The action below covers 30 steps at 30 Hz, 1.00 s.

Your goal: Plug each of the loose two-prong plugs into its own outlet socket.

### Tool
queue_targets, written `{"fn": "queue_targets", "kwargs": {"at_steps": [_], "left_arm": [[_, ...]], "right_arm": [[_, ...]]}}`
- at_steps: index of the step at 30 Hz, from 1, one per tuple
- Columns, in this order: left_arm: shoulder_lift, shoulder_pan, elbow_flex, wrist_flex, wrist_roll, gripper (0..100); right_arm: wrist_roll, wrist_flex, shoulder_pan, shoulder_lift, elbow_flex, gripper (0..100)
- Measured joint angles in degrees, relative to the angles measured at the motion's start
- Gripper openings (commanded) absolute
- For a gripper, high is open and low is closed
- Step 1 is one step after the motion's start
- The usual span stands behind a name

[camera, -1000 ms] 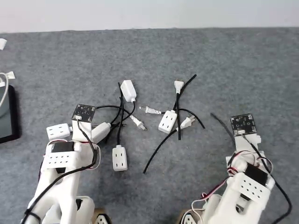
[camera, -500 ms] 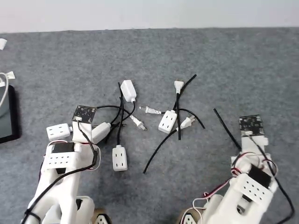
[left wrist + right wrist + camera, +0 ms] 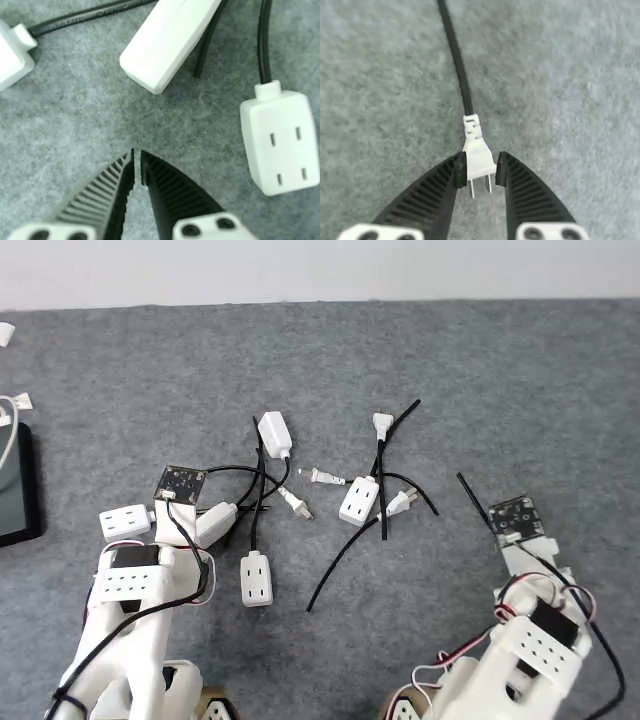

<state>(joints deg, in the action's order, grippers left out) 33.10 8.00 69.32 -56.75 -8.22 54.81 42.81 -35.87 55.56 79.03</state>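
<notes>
White two-prong plug (image 3: 479, 146) sits between the right gripper's open fingers, prongs exposed.

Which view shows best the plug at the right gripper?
The right wrist view: the right gripper is open around the plug, both prongs visible. In the high view the arm covers it; its black cord leads away.

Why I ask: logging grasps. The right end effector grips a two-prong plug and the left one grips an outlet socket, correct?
No. The left end effector is shut on nothing, the outlet socket lying apart, as the left wrist view shows. The right one doesn't grip the plug either.
</notes>
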Motion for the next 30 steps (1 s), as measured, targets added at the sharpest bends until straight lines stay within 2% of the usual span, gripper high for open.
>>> {"fn": "queue_targets", "kwargs": {"at_steps": [6, 10, 17, 23, 30], "left_arm": [[0.0, 0.0, 0.0, 0.0, 0.0, 2], [0.0, 0.0, 0.0, 0.0, 0.8, 7], [0.0, 0.1, 0.0, 0.0, 2.7, 9], [0.0, 0.1, 0.0, 0.0, 3.1, 9], [0.0, 0.1, 0.0, 0.0, 3.1, 9]], "right_arm": [[0.8, 0.0, 2.2, 0.0, 0.0, 11.8], [0.4, 0.3, 2.3, -1.1, -0.3, 11.5], [-3.5, 8.4, 2.3, -15.7, -13.5, 11.4], [-2.8, 0.6, 2.3, -30.6, -16.4, 11.4], [2.2, -5.1, 2.4, -36.7, -17.3, 11.4]]}}
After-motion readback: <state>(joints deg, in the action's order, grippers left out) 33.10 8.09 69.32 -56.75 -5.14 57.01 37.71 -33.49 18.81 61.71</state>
